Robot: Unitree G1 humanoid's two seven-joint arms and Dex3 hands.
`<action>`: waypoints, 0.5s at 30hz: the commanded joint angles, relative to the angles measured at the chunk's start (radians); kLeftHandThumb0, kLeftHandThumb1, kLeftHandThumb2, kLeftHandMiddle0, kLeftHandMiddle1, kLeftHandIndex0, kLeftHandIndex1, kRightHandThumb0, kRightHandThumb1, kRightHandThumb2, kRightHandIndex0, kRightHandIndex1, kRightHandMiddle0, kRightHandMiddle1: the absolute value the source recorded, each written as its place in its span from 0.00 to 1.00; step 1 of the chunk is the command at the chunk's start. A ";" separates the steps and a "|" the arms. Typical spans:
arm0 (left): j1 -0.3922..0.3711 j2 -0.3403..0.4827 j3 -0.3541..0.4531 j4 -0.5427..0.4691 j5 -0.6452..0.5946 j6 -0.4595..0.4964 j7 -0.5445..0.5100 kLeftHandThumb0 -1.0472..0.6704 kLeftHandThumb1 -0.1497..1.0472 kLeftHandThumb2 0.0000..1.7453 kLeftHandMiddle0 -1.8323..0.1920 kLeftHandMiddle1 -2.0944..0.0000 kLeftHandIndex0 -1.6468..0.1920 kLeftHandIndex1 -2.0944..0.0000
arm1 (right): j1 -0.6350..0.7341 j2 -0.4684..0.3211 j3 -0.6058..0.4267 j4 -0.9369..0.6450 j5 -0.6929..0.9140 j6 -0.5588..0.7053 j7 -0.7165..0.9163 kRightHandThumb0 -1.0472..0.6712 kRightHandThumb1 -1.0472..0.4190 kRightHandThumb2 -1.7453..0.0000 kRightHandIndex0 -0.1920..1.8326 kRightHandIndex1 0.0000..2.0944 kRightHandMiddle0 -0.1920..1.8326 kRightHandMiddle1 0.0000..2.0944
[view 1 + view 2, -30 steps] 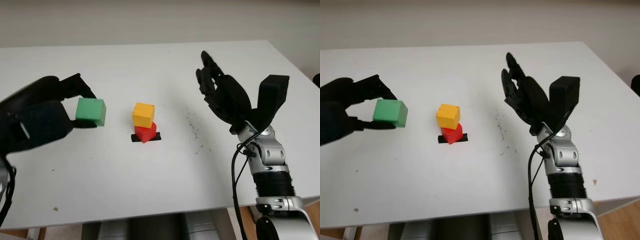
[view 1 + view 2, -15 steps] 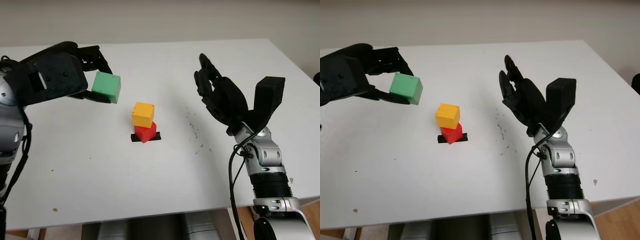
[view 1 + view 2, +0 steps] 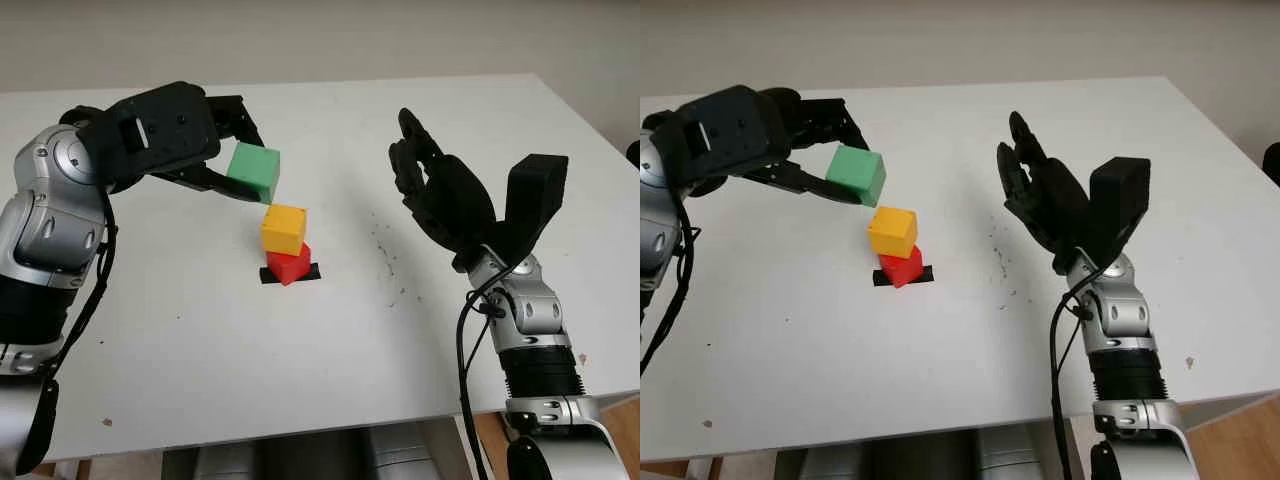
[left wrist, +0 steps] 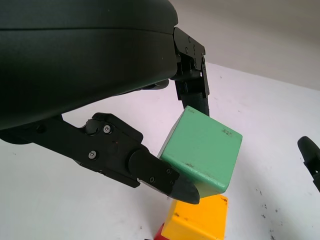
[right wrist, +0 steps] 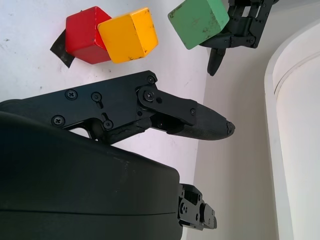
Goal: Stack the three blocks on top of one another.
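Green block [image 3: 253, 172] sits pinched in the left hand [image 3: 215, 150], gripped between black fingertips [image 4: 165, 175] on opposite faces and held in the air, tilted, clear of the white surface [image 3: 200, 340]. It hangs just above and slightly toward 10 o'clock of the yellow block [image 3: 284, 229], close to it; whether the two touch cannot be told, though in the left wrist view the green block's lower corner overlaps the top of the yellow block.

Yellow rests on the red block [image 3: 289, 266], turned a little so its corners do not line up with the one below. Red stands on a small strip of black tape [image 3: 290, 274] near the middle of the surface.

At about 3 o'clock from the stack, well apart from it, the right hand [image 3: 435, 185] is raised above the surface, open and holding nothing, its palm turned toward the blocks. A scatter of small dark specks [image 3: 385, 262] marks the surface between the stack and that hand. The left arm [image 3: 50, 230] reaches in from 9 o'clock, its silver forearm bent toward the stack.
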 commanded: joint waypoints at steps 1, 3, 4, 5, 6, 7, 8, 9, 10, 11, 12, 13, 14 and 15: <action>-0.043 -0.013 0.000 0.017 -0.011 -0.009 0.002 0.37 0.92 0.03 0.81 0.98 0.72 0.28 | 0.003 0.004 0.000 -0.022 0.000 -0.009 -0.003 0.26 0.00 0.62 0.00 0.00 0.00 0.00; -0.049 -0.017 -0.001 0.023 -0.015 -0.005 -0.003 0.37 0.92 0.03 0.81 0.97 0.73 0.27 | 0.004 0.004 -0.002 -0.026 0.002 -0.001 -0.007 0.26 0.00 0.63 0.00 0.00 0.00 0.00; -0.052 -0.019 -0.003 0.023 -0.016 0.000 -0.006 0.37 0.92 0.03 0.81 0.97 0.73 0.26 | 0.004 0.003 -0.002 -0.026 0.001 -0.006 -0.004 0.26 0.00 0.63 0.00 0.00 0.00 0.00; -0.056 -0.021 -0.004 0.026 -0.017 0.002 -0.007 0.37 0.92 0.03 0.81 0.97 0.73 0.26 | 0.005 0.002 -0.001 -0.025 0.001 -0.009 -0.003 0.26 0.00 0.63 0.00 0.00 0.00 0.00; -0.060 -0.022 -0.006 0.029 -0.019 0.002 -0.009 0.37 0.92 0.03 0.81 0.97 0.74 0.26 | 0.005 0.002 -0.002 -0.023 0.001 -0.012 -0.002 0.26 0.00 0.63 0.00 0.00 0.00 0.00; -0.063 -0.025 -0.006 0.032 -0.021 0.004 -0.010 0.37 0.92 0.03 0.81 0.97 0.74 0.26 | 0.005 0.003 -0.002 -0.021 0.001 -0.015 -0.002 0.26 0.00 0.63 0.00 0.00 0.00 0.00; -0.065 -0.028 -0.003 0.037 -0.029 0.005 -0.013 0.37 0.92 0.03 0.81 0.97 0.74 0.25 | 0.005 0.004 -0.003 -0.020 0.001 -0.016 -0.003 0.26 0.00 0.63 0.00 0.00 0.00 0.00; -0.066 -0.031 -0.002 0.040 -0.034 0.011 -0.015 0.37 0.92 0.03 0.81 0.97 0.74 0.25 | 0.005 0.005 -0.003 -0.020 0.000 -0.015 -0.006 0.26 0.00 0.63 0.00 0.00 0.00 0.00; -0.068 -0.035 -0.002 0.041 -0.039 0.021 -0.017 0.37 0.92 0.03 0.81 0.98 0.74 0.24 | 0.005 0.007 -0.003 -0.021 0.000 -0.013 -0.008 0.26 0.00 0.63 0.00 0.00 0.00 0.00; -0.067 -0.038 0.001 0.044 -0.047 0.025 -0.020 0.37 0.92 0.03 0.82 0.98 0.74 0.24 | 0.005 0.007 -0.003 -0.022 0.001 -0.011 -0.009 0.26 0.00 0.63 0.00 0.00 0.00 0.00; -0.064 -0.041 0.002 0.046 -0.054 0.025 -0.020 0.38 0.92 0.03 0.82 0.98 0.75 0.23 | 0.006 0.008 -0.003 -0.023 0.002 -0.010 -0.009 0.27 0.00 0.62 0.00 0.00 0.00 0.00; -0.062 -0.042 0.001 0.048 -0.060 0.024 -0.022 0.38 0.91 0.03 0.82 0.98 0.76 0.22 | 0.007 0.008 -0.003 -0.025 0.003 -0.009 -0.010 0.27 0.00 0.62 0.00 0.00 0.00 0.00; -0.060 -0.041 -0.001 0.049 -0.063 0.022 -0.027 0.38 0.91 0.03 0.82 0.98 0.76 0.22 | 0.008 0.009 -0.003 -0.026 0.003 -0.009 -0.010 0.27 0.00 0.62 0.00 0.00 0.00 0.00; -0.057 -0.040 -0.004 0.048 -0.066 0.021 -0.030 0.38 0.92 0.03 0.82 0.98 0.77 0.22 | 0.008 0.009 -0.004 -0.023 0.004 -0.014 -0.008 0.27 0.00 0.62 0.00 0.00 0.00 0.00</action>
